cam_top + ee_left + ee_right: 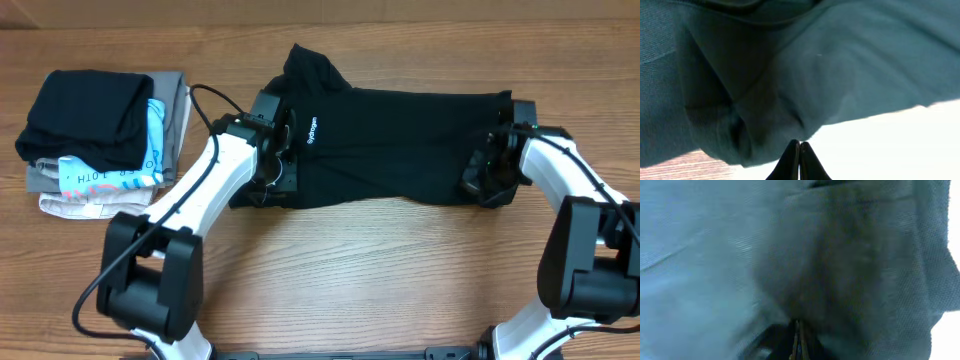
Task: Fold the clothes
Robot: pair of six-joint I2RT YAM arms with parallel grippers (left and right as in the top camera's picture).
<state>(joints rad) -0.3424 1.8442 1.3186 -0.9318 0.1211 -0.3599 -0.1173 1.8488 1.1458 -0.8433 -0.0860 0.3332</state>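
The black T-shirt [400,140] lies spread sideways across the middle of the table, with its white chest logo [311,131] near the left end and a sleeve sticking up at the back left. My left gripper [272,180] sits at the shirt's front left edge. In the left wrist view its fingers [800,145] are shut, with the tips held above the edge of the shirt [790,65]. My right gripper [478,180] sits at the shirt's right end. Its fingers [799,327] are shut and buried in the fabric [715,255].
A stack of folded garments [100,130] stands at the far left: a black one on top, a light-blue-and-white printed one [110,175], and grey and beige ones beneath. Bare wooden table [380,270] lies in front of the shirt.
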